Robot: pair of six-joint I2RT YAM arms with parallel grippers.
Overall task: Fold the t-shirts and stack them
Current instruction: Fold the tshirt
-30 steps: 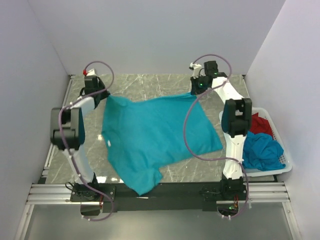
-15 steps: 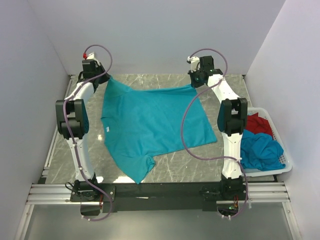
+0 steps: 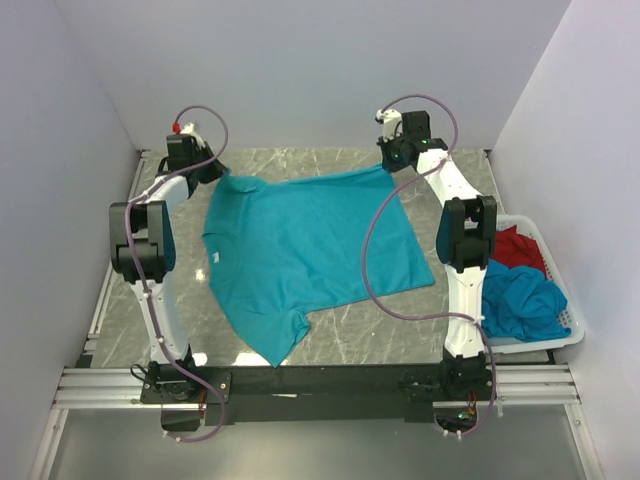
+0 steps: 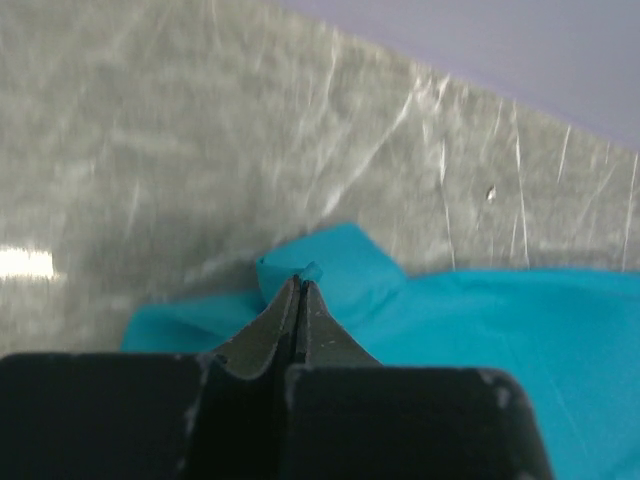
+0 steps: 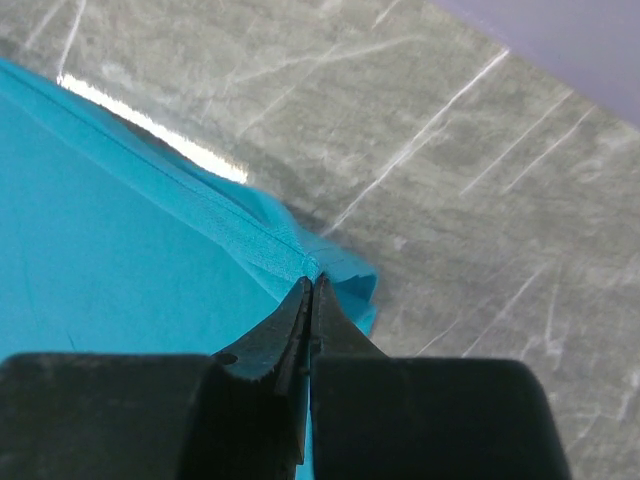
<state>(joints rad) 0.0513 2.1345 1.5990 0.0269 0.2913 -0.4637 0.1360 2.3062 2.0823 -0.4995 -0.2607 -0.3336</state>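
Note:
A teal t-shirt (image 3: pixel 305 250) lies spread on the marble table, one sleeve reaching toward the near edge. My left gripper (image 3: pixel 214 176) is shut on its far left corner; in the left wrist view the pinched fabric (image 4: pixel 320 285) sits at the closed tips (image 4: pixel 300 282). My right gripper (image 3: pixel 388 167) is shut on the far right corner; in the right wrist view the hem (image 5: pixel 240 235) runs into the closed tips (image 5: pixel 311 283). A bright blue t-shirt (image 3: pixel 520 300) and a red t-shirt (image 3: pixel 518 248) lie crumpled in the basket.
A white slatted basket (image 3: pixel 566 335) stands at the table's right edge beside the right arm. White walls close in the back and both sides. Bare marble (image 3: pixel 390 335) shows near the front right and along the far edge.
Both grippers pulled the shirt's far edge toward the back wall, spreading it flatter. In the last half second the left gripper shifted slightly right and nearer; the right barely moved.

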